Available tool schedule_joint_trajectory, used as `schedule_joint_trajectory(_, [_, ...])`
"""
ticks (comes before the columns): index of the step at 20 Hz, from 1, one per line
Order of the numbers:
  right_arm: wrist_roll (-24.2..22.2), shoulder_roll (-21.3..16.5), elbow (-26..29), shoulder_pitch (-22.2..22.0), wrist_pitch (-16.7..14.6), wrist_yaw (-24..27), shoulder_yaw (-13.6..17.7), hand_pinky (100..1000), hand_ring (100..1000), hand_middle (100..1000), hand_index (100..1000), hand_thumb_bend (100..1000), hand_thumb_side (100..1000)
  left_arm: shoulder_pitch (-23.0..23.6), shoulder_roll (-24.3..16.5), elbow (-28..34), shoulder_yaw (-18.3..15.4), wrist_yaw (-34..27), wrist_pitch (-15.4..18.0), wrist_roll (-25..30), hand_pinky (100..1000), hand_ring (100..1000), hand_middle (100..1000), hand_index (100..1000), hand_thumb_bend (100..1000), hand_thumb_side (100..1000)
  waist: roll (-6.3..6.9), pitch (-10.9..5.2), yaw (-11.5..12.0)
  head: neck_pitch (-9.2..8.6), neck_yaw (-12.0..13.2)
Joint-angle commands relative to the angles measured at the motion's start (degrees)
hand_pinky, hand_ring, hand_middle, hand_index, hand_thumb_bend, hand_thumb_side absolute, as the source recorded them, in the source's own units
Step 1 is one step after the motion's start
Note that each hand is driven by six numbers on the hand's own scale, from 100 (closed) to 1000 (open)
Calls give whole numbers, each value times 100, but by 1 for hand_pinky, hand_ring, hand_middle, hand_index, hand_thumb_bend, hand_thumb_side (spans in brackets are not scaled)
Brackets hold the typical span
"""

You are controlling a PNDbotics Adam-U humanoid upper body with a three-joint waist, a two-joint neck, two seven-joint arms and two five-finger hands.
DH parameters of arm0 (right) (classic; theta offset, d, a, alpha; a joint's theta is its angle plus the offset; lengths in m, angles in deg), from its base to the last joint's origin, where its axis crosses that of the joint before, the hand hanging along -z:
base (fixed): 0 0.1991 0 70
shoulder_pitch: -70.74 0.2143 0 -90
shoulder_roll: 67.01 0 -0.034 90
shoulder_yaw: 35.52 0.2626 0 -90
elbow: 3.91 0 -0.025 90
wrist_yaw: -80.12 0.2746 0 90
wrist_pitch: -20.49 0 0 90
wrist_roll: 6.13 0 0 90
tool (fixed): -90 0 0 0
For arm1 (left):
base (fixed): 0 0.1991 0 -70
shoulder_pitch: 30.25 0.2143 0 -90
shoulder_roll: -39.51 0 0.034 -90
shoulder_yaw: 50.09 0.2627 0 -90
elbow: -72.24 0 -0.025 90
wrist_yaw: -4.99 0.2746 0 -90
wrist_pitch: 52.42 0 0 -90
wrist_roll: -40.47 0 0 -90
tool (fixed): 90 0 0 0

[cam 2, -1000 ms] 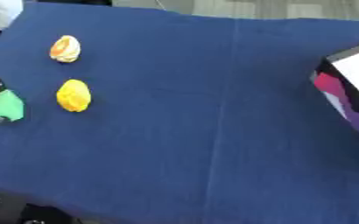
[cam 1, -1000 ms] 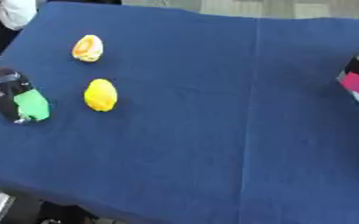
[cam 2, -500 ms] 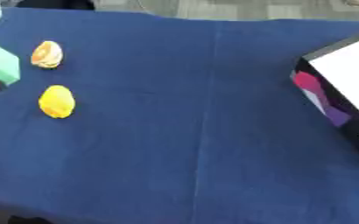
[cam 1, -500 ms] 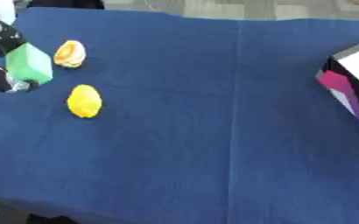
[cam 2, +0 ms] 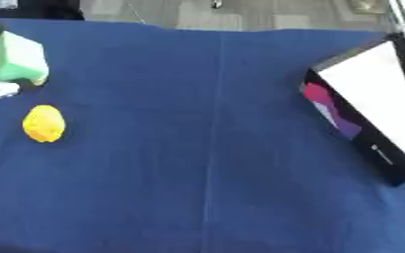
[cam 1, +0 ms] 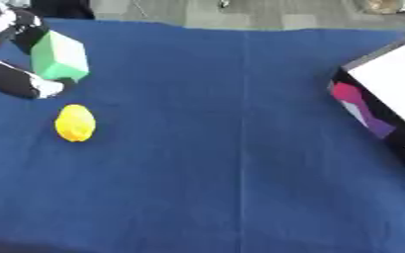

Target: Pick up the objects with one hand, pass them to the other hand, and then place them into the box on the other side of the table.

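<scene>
My left hand [cam 1: 12,81] is at the upper left, shut on a green block [cam 1: 59,57] that it holds up above the blue table [cam 1: 223,148]. A yellow lemon-shaped object [cam 1: 74,123] lies on the cloth just below that hand. The box [cam 2: 370,99], white inside with a black wall bearing pink and purple marks, stands at the right edge. The orange-yellow object seen earlier is hidden behind the hand and block. My right hand shows only in the right eye view, at the top right corner.
A vertical crease [cam 1: 243,123] runs down the blue cloth between the lemon and the box. Grey floor [cam 1: 240,12] lies beyond the table's far edge.
My left hand has raised the green block from the table and carried it up and rightward. The camera has shifted, so more of the box shows.
</scene>
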Motion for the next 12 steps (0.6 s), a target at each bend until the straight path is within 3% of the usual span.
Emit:
schedule_joint_trajectory(1, [-478,449,-135,205,-136,-686,-189,845,822,791,875,621,190,-117,309,19,91,-30,277,-378,649,531,477,494,187,100,-59,-245,-11,1,-72])
schedule_joint_trajectory(5, [-734,1008,-405,228,-367,-1242,-415,841,814,782,864,639,161,-85,825,-128,264,163,762,-748,643,525,474,493,173,100,-71,-241,-25,46,-149])
schedule_joint_trajectory(7, [-718,183,272,-310,-566,-820,-404,839,812,779,862,649,150,-77,1025,-201,313,299,965,-870,644,524,474,494,167,100,-112,-221,-56,37,-142])
schedule_joint_trajectory(8, [-735,-91,624,-503,-512,-570,-385,839,811,778,862,651,148,-85,1148,-236,333,382,1053,-916,643,524,474,494,166,100,-126,-212,-45,28,-165])
schedule_joint_trajectory(12, [-933,-380,1282,-717,-177,-246,-459,839,813,780,860,659,143,-131,1557,-383,398,578,1315,-1053,638,517,469,492,149,100,-156,-174,-4,28,-232])
